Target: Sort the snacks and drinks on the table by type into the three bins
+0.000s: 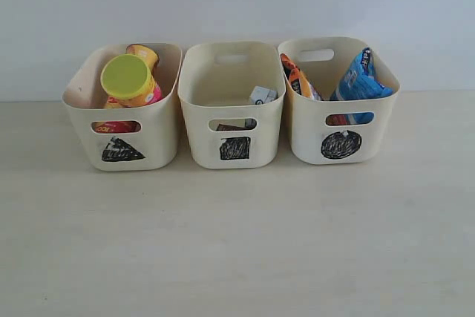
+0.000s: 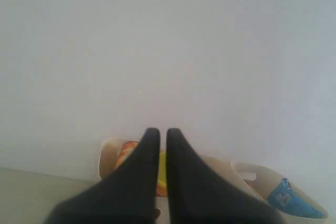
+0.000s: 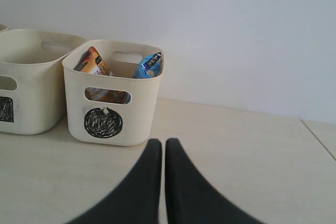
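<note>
Across three bins: two canisters, two bags.

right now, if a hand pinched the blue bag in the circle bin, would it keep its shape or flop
Probably floppy: the blue bag looks creased and puffy, so it would likely give under a pinch. Likely light for its size, since it stands leaning on the wall of the circle-marked bin. Its glossy film may be slippery.

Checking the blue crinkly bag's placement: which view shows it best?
Exterior view: the blue crinkly bag shows most, inside the circle-marked cream bin. Right wrist shows only its top; left wrist, a blurred part.
</note>
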You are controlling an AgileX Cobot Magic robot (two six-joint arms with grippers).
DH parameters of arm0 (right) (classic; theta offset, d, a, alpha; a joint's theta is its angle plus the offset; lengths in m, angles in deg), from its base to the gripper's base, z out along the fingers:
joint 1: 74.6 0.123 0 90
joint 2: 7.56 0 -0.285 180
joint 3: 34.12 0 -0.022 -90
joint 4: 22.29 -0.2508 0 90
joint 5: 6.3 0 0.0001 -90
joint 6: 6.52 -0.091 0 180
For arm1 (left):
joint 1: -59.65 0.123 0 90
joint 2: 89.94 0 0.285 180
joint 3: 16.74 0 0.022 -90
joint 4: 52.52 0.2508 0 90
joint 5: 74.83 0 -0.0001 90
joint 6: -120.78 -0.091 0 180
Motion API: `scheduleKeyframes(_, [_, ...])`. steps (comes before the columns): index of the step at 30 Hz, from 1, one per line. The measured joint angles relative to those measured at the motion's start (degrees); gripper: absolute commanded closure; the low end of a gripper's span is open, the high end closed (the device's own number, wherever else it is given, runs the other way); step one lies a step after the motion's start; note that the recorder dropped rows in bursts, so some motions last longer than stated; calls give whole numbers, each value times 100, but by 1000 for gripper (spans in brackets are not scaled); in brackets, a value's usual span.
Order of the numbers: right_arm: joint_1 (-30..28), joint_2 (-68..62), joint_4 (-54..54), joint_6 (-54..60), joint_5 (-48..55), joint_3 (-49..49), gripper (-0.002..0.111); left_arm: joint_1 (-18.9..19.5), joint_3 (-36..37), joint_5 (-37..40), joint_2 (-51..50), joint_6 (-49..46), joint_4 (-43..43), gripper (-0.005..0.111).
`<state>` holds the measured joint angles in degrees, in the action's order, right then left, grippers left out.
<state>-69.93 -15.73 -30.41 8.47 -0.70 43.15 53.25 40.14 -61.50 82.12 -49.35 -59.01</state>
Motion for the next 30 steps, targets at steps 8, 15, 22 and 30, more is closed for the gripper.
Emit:
scheduleKeyframes(8, [0, 0, 0, 0, 0, 0, 108, 0, 104, 0, 0, 0, 13, 103])
scheduleKeyframes(15, [0, 0, 0, 0, 0, 0, 108, 117, 485, 0, 10, -407, 649, 103])
scheduleKeyframes(22, [0, 0, 0, 0, 0, 0, 108, 592, 1313, 0, 10, -1020, 649, 103])
scheduleKeyframes(30, [0, 0, 0, 0, 0, 0, 108, 640, 1797, -46, 10, -1199, 649, 103])
